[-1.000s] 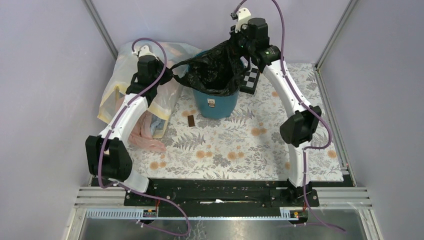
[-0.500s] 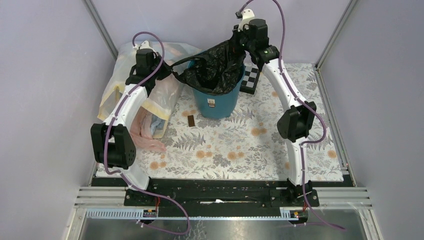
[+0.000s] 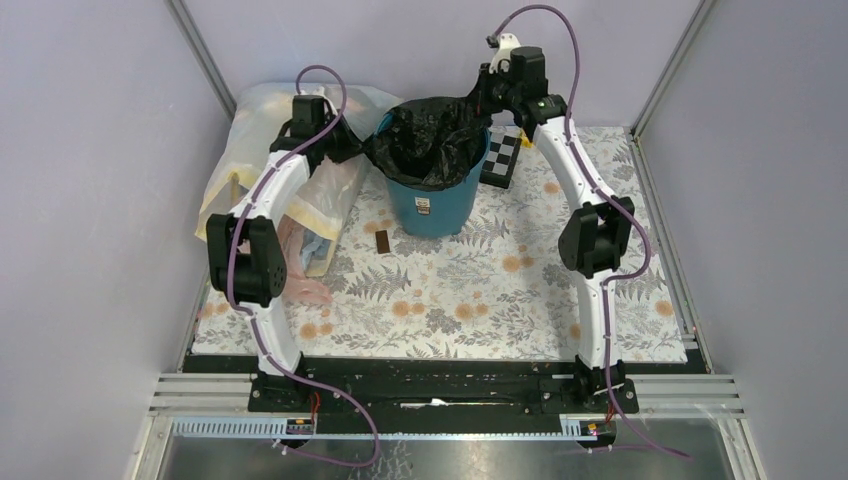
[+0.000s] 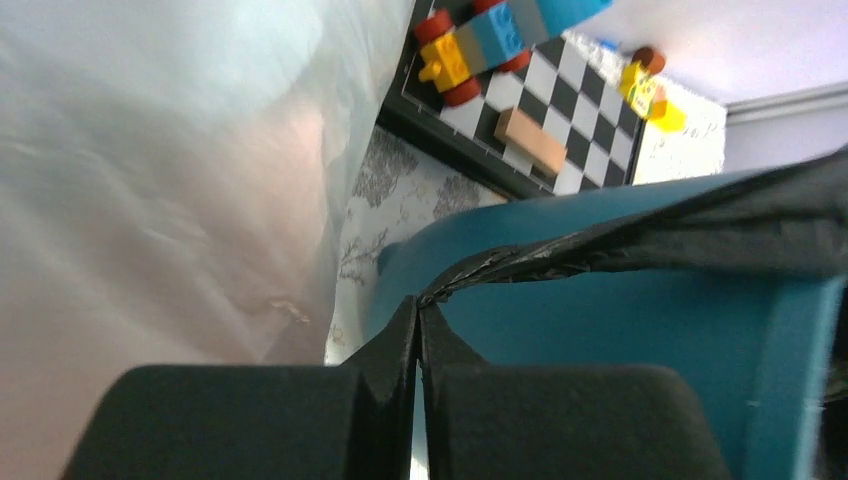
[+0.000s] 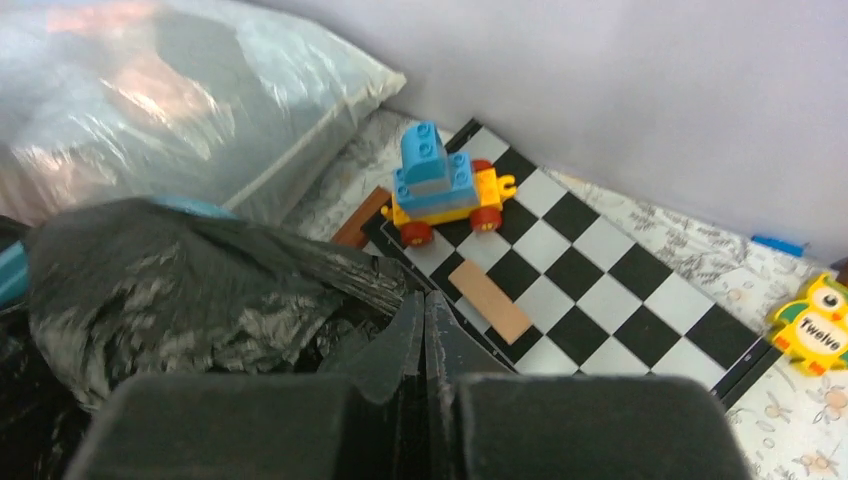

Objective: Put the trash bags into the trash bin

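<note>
Your left gripper [image 4: 418,308] is pinched fully together on a taut edge of the black trash bag [image 3: 430,140], just outside the left rim of the teal trash bin [image 3: 432,208]. Your right gripper [image 5: 424,305] is likewise clamped flat on a fold of the bag at the far right rim. The bag sits in the bin's mouth, spread between both grips. The bin stands upright on the floral mat [image 3: 480,290], between the translucent bag [image 3: 250,130] and the checkerboard [image 3: 503,160].

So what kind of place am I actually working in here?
Probably an enclosed lab test cell, staged like a home: plain walls with metal frame posts, a floral tablecloth, and a checkerboard with a toy block car.
</note>
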{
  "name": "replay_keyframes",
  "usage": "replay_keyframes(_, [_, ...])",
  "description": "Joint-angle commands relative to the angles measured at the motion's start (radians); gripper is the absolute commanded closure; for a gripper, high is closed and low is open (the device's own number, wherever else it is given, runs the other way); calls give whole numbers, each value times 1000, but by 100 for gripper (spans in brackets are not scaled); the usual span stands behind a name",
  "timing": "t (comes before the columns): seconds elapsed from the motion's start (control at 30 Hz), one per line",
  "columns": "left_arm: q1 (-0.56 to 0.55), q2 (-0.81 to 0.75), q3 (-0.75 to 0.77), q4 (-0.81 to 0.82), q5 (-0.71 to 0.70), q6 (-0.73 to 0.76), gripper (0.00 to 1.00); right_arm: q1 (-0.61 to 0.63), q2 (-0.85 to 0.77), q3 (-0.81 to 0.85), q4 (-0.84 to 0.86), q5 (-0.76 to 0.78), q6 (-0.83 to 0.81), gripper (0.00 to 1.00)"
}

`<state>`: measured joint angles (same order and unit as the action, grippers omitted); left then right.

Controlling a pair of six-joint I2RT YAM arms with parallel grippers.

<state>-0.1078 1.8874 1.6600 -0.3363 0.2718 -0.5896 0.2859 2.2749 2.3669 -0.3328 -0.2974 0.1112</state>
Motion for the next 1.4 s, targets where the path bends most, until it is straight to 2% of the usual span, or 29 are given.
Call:
replay_keyframes(0.0, [-11,18,33,-52,50,37,100,-21,-50,-76,-25,-25,4,100])
replay_keyframes(0.13, [-49,7,-11,-29,71,32,100,-32,-108,-152,-49,-39,9,100])
replay_keyframes(0.3, [-92,-43,-113,76,119,-12,100,-36,-166,-201,-114,-81,48,100])
replay_keyframes(0.5, [-98,-109,-212,117,139,-42,100,-36,-251,-329,-104,-145,127,100])
replay_keyframes(0.6, [-106,-163,-288,161,156,-64,100,-37,-314,-416,-83,-110,161,100])
replay_keyframes(0.7, [-109,-213,-349,192,161,-84,100,-36,-368,-466,-81,-56,171,95])
replay_keyframes(0.97, [-119,-333,-466,218,123,-98,100,-37,-523,-513,-122,128,148,53])
replay_keyframes(1.1, [-119,-353,-490,215,111,-92,100,-37,-597,-510,-167,192,147,44])
replay_keyframes(1.23, [-119,-362,-511,212,102,-92,100,-37,-688,-563,-205,231,177,41])
replay_keyframes(1.37, [-119,-378,-531,213,92,-90,100,-37,-851,-750,-135,203,213,47])
